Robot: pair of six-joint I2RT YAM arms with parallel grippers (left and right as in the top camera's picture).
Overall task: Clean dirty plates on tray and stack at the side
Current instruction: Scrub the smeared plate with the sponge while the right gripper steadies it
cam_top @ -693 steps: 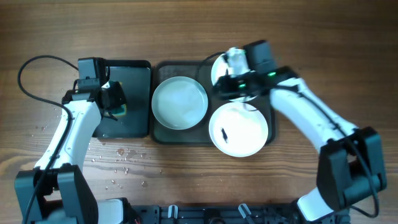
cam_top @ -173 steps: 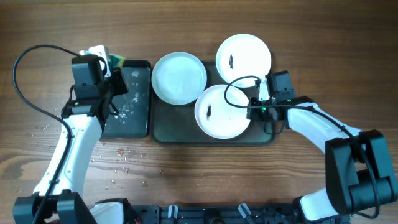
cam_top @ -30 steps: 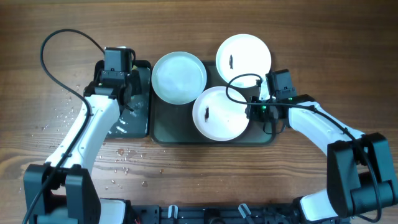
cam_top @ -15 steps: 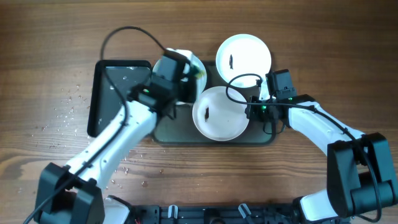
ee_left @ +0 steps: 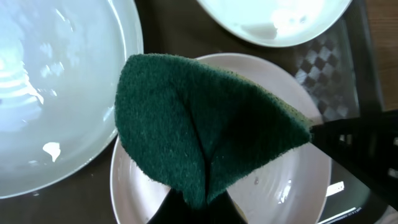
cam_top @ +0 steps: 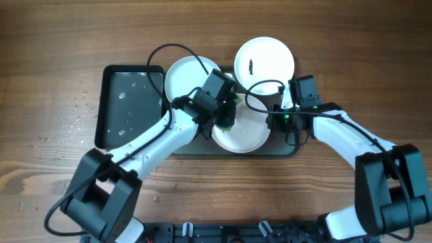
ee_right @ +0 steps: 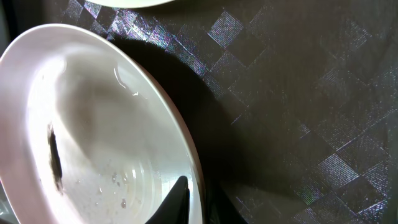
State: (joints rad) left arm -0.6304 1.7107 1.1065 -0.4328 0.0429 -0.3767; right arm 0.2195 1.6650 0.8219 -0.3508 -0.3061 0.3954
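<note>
Three white plates lie on the dark tray (cam_top: 287, 147). My left gripper (cam_top: 223, 116) is shut on a folded green sponge (cam_top: 231, 112) and holds it over the front plate (cam_top: 248, 136). In the left wrist view the sponge (ee_left: 205, 118) covers much of that plate (ee_left: 292, 186). My right gripper (cam_top: 273, 122) is shut on this plate's right rim, one finger (ee_right: 180, 190) inside the rim. A dark smear (ee_right: 55, 155) shows on the front plate (ee_right: 93, 124). The back right plate (cam_top: 264, 62) carries a smear too. The wet left plate (cam_top: 185, 77) is partly under my left arm.
A smaller black tray (cam_top: 128, 104), wet with droplets, lies left of the big one. Water drops speckle the wooden table (cam_top: 74, 115) on the left. The right arm's cable (cam_top: 260, 88) loops over the plates.
My left arm has swung right from the small black tray, across the left plate, carrying the sponge over the front plate. The right arm has come down, and the plates have shifted.
</note>
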